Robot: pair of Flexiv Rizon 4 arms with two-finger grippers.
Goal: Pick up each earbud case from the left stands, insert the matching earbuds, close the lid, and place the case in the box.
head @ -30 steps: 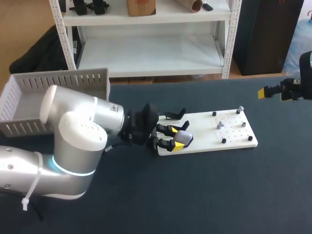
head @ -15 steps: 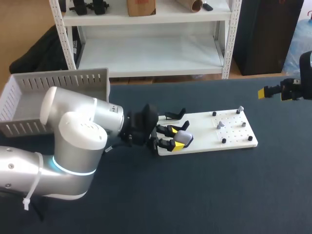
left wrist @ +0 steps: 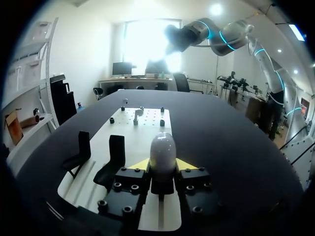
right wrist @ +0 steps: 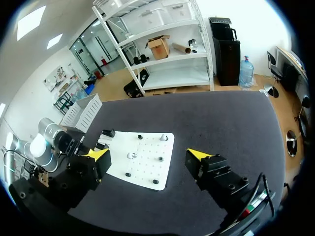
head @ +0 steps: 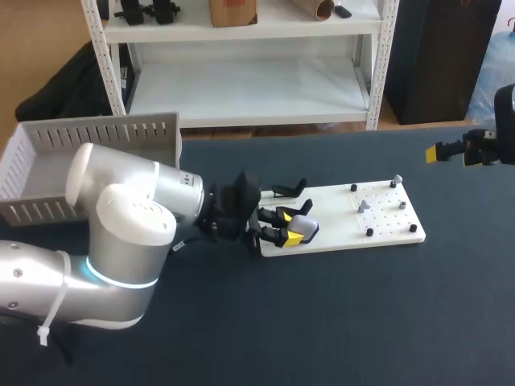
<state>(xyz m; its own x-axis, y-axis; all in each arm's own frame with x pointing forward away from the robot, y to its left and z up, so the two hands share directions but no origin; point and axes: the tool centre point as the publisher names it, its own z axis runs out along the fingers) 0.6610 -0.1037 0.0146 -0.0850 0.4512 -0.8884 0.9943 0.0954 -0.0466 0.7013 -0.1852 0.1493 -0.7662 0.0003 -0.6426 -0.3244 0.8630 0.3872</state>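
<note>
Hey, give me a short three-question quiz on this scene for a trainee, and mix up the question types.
1. True or false: the left tool has the earbud case between its yellow tips, touched from both sides.
2. How many black stands show beside that tool on the white board? A one, B two, C four.
3. Fill in: the right tool, out over the table away from the board, is ____ (open or shut).
Key: 1 true; 2 B; 3 open.
</note>
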